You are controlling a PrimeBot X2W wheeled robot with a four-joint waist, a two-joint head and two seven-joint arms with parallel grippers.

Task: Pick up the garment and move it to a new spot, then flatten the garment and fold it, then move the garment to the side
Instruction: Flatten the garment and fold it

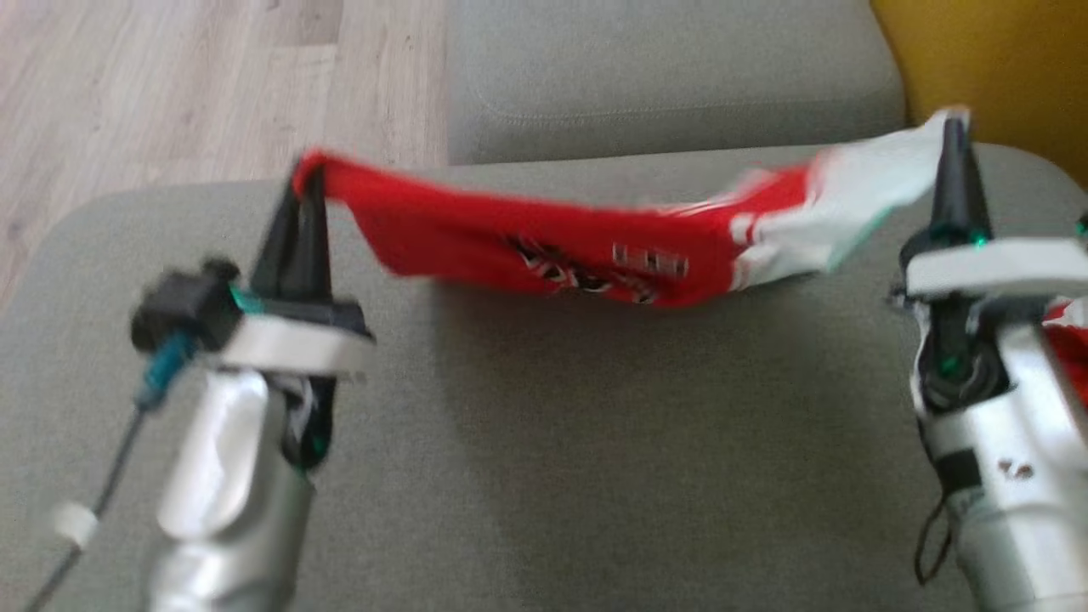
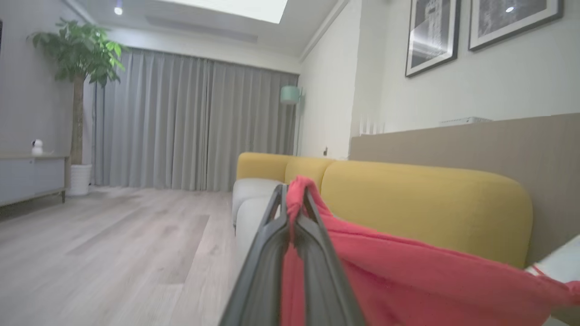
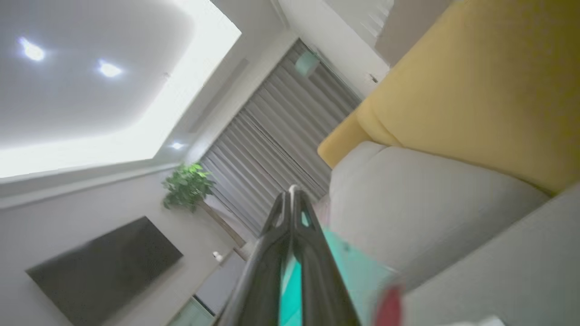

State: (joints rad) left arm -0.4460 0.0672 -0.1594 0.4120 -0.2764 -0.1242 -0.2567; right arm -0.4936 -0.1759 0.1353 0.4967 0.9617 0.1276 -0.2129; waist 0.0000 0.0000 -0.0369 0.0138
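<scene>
A red garment [image 1: 544, 246] with a white and pale green end and a dark print hangs stretched in the air above the grey sofa cushion [image 1: 595, 442]. My left gripper [image 1: 308, 174] is shut on its red left end, which pokes up between the dark fingers [image 2: 276, 217] in the left wrist view, the red cloth [image 2: 408, 280] trailing to the right. My right gripper [image 1: 954, 123] is shut on the white end at the right; in the right wrist view a pale green strip of the garment [image 3: 353, 271] runs from between its closed fingers [image 3: 292, 213].
The yellow sofa back [image 1: 994, 59] rises at the far right, and a second grey cushion [image 1: 663, 76] lies behind. Wood floor [image 1: 187, 85] borders the sofa at the left. A black cable [image 1: 102, 484] hangs beside my left forearm.
</scene>
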